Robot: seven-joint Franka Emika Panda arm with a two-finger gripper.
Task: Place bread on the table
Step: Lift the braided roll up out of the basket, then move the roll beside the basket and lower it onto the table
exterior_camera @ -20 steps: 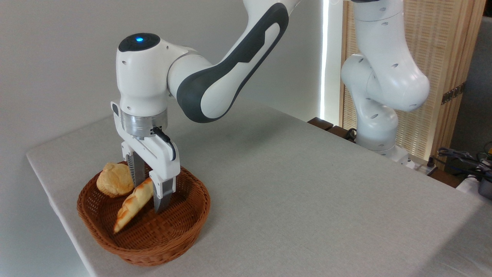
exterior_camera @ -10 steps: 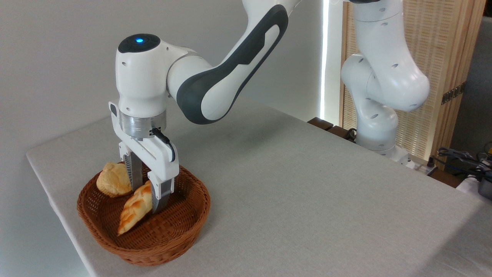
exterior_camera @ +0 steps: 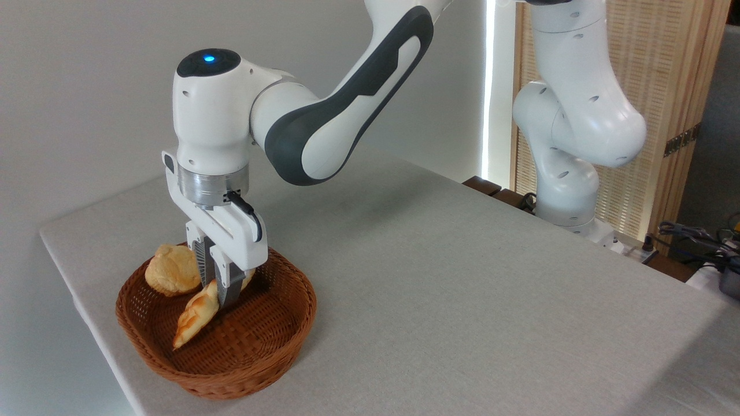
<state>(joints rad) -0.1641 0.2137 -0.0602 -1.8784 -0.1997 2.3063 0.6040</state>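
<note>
Golden bread (exterior_camera: 196, 315) clamped in end effector (exterior_camera: 222, 297) over wicker basket (exterior_camera: 260, 358).

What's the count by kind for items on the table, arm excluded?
Braided bread: 1, in the basket, gripper closed on it
Round bun: 1, in the basket
Wicker basket: 1, on the table
Total: 3
</note>
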